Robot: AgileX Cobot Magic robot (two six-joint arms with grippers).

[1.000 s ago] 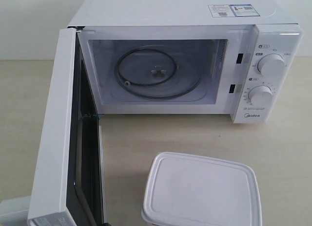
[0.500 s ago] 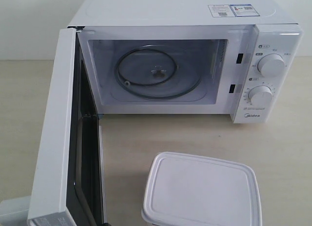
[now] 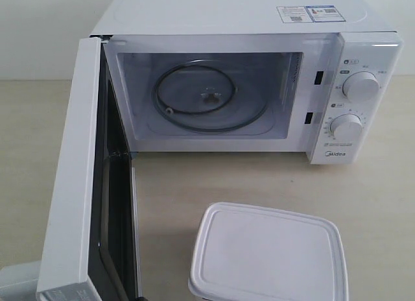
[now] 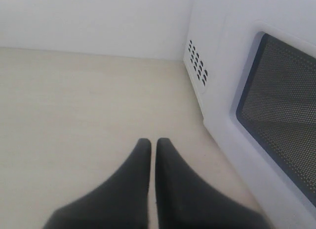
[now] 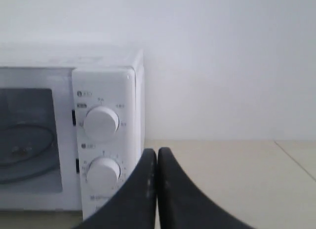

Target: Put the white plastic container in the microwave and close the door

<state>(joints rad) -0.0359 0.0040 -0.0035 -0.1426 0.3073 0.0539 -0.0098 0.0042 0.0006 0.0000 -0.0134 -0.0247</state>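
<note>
Outside, white plastic container (image 3: 267, 254), long axis parallel to microwave (image 3: 227, 15) front, door (image 3: 71, 178) open, left fingers (image 4: 132, 177), right fingers (image 5: 139, 189) pinched together

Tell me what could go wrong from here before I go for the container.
1. The left gripper and right gripper are both shut, and the white plastic container is wide with a smooth lid, so an off-centre grip could slip.
2. The door stands open right beside the container. A lift towards the microwave could clip it.
3. The left gripper sits near the door's outer face and may bump it.
</note>
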